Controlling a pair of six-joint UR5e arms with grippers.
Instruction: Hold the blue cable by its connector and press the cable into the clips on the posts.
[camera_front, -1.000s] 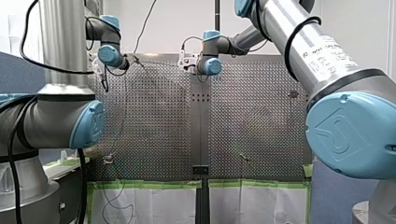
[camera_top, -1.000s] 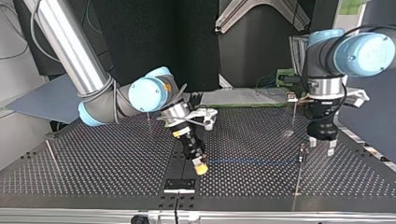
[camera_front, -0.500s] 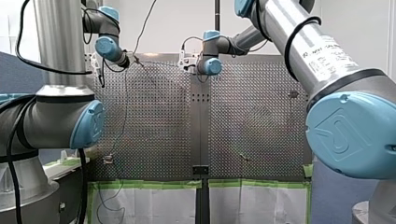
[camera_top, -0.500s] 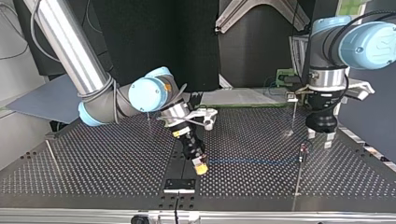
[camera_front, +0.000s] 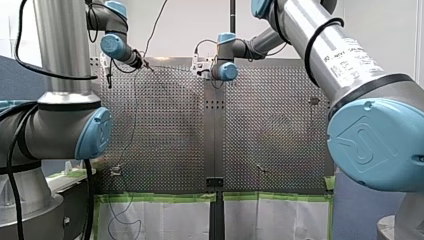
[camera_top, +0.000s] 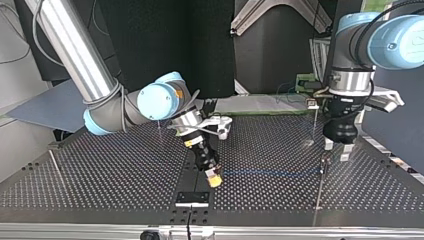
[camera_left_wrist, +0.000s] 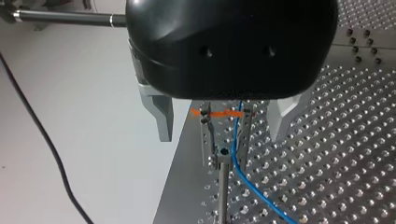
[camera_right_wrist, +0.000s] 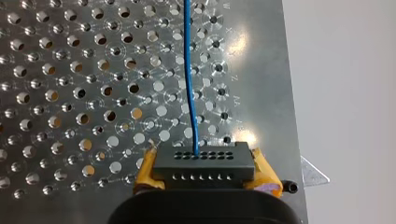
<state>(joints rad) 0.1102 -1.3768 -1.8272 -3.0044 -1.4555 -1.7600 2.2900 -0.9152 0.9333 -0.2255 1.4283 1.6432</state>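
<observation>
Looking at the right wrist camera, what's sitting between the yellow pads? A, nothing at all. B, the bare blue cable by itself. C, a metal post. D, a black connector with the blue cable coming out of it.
D: the black connector sits clamped between the right gripper's yellow pads, and the blue cable runs out of its face, ahead of the gripper.

Silver tubular arm links (camera_front: 295, 22) joined by pale blue capped joints (camera_front: 375, 145), black cables (camera_front: 88, 200) attached, dark lettering (camera_front: 350, 52) printed on my right arm, my left gripper (camera_left_wrist: 219, 136) cased in rounded black with grey metal fingers (camera_left_wrist: 161, 114), my right gripper (camera_top: 215, 179) fitted with yellow pads (camera_right_wrist: 144, 172)
</observation>
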